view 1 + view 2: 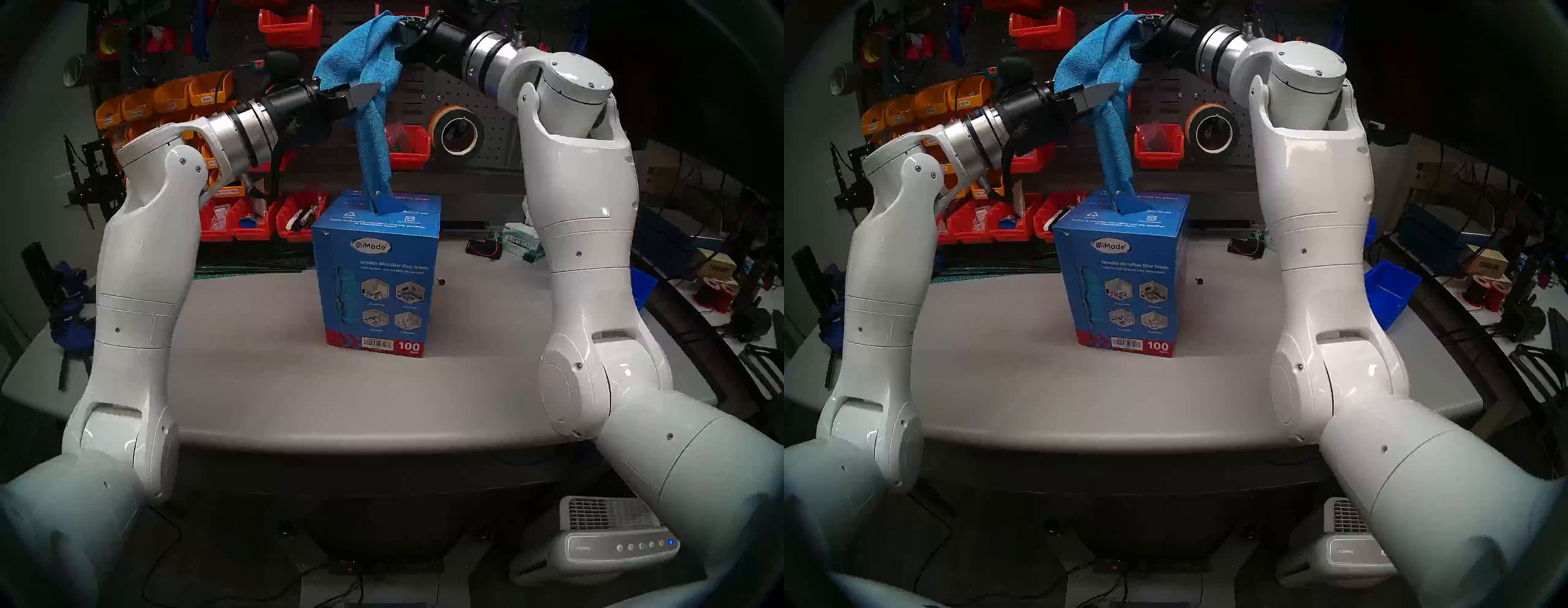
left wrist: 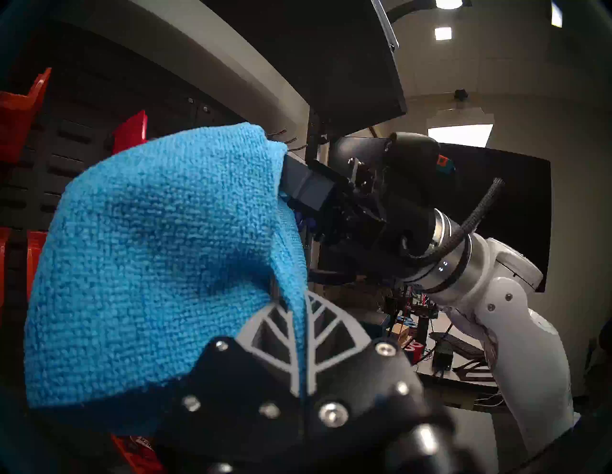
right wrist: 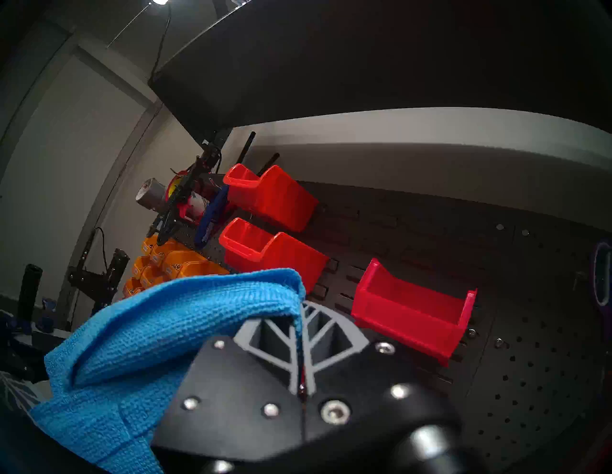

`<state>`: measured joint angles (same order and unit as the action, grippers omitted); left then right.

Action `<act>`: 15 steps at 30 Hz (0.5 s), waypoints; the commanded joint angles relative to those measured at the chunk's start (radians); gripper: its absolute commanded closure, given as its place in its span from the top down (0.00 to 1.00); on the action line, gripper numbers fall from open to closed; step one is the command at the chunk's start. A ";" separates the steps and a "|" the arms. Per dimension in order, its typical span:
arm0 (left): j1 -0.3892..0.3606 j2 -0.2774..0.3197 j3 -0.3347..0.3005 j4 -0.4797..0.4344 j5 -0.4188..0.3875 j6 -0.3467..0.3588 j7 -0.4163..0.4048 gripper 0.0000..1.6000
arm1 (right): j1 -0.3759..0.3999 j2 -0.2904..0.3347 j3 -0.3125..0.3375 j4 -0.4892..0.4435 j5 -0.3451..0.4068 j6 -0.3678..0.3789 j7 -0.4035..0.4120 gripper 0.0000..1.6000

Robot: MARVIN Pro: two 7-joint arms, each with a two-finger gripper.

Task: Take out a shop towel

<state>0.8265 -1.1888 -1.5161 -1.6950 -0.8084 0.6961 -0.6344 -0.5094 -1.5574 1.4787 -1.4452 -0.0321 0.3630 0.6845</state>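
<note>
I had the shop towel (image 1: 373, 127) strung up above the blue box (image 1: 375, 276), which stood upright near the middle of the grey table (image 1: 254, 382). My right pincer (image 1: 405, 27) was the higher of the two, up by the pegboard (image 1: 488, 119), and its fingers were pressed together on the towel's top edge; in the right wrist view a fold of blue cloth (image 3: 185, 317) ran straight into the seam between them. My left pincer (image 1: 373, 90) sat lower and to the left, reaching in nearly level, and it too was clamped on the towel, with a thin strip of cloth (image 2: 298, 331) caught between the two ribbed fingers and the rest bunched over the far side. Between the two grips the towel draped in a loose hump. Below my left pincer it hung as a narrow twisted band down to the slot in the top of the box, where its lower end was still inside. Red bins (image 3: 275, 198) and orange bins (image 1: 169, 97) hung on the pegboard behind. A green and white tissue box (image 1: 519, 246) lay at the far right of the table, well apart from the blue box.
</note>
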 commanded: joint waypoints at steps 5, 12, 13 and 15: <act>-0.005 0.006 -0.001 -0.016 -0.010 0.002 -0.017 0.00 | 0.116 0.001 0.052 -0.011 -0.035 -0.033 -0.047 0.00; -0.004 0.011 0.001 -0.018 -0.014 0.003 -0.021 0.00 | 0.148 -0.011 0.050 0.038 -0.038 -0.050 -0.030 0.00; -0.004 0.012 0.001 -0.018 -0.015 0.003 -0.022 0.00 | 0.148 -0.012 0.050 0.042 -0.038 -0.055 -0.029 0.00; -0.004 0.013 0.001 -0.018 -0.016 0.003 -0.024 0.00 | 0.141 -0.019 0.054 0.046 -0.037 -0.064 -0.028 0.00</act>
<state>0.8263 -1.1815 -1.5121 -1.6964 -0.8132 0.6973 -0.6353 -0.4658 -1.5633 1.4932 -1.4022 -0.0676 0.3442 0.6950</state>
